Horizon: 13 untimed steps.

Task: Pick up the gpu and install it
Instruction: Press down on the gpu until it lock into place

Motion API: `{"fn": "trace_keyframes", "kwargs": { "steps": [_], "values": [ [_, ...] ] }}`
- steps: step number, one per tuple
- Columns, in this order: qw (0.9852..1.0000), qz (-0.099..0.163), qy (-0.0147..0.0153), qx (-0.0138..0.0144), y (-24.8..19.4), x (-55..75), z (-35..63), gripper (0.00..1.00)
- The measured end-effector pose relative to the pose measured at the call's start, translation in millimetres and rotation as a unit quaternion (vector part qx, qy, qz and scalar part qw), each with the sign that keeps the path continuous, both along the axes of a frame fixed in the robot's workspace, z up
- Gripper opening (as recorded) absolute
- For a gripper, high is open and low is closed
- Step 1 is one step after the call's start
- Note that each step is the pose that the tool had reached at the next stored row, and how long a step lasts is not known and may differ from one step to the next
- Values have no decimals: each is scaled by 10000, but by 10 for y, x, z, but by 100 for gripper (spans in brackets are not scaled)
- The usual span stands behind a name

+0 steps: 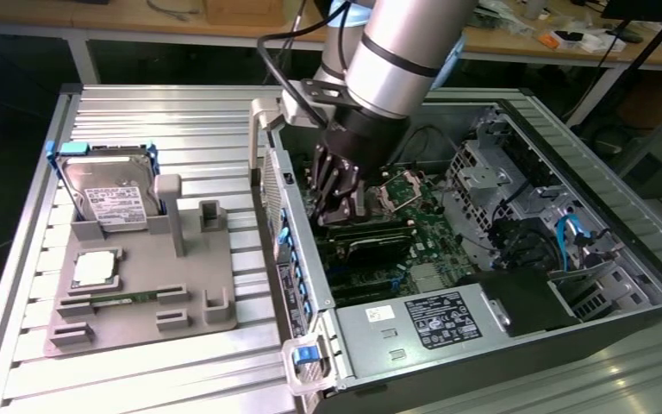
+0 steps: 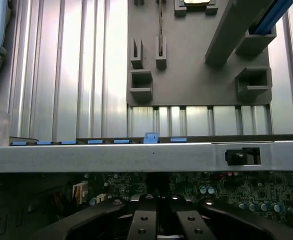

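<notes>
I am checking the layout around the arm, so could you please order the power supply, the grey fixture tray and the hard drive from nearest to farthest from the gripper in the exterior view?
From the gripper, down over the motherboard inside the open case:
1. Power supply, inside the case, toward the bottom of the exterior view.
2. Grey fixture tray, outside the case, on the exterior view's left.
3. Hard drive, standing at the tray's far left end.

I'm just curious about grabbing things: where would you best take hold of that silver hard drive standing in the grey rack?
Probably its free top edge, from above, pinching the broad faces: the hard drive stands on edge, its bottom sunk in the grey rack.
</notes>
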State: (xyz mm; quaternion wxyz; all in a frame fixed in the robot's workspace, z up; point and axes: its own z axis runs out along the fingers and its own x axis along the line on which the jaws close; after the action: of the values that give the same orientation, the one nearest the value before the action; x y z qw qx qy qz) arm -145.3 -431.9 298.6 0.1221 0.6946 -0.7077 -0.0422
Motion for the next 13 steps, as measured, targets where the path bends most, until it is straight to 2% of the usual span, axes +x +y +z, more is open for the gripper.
{"fn": "trace_keyframes", "kwargs": {
  "steps": [5, 7, 13],
  "values": [
    [9999, -2, 128, -8, 24, 45, 8, 14],
    [9999, -2, 163, -8, 25, 72, 8, 14],
    [9999, -1, 158, -6, 26, 85, -34, 14]
  ]
}}
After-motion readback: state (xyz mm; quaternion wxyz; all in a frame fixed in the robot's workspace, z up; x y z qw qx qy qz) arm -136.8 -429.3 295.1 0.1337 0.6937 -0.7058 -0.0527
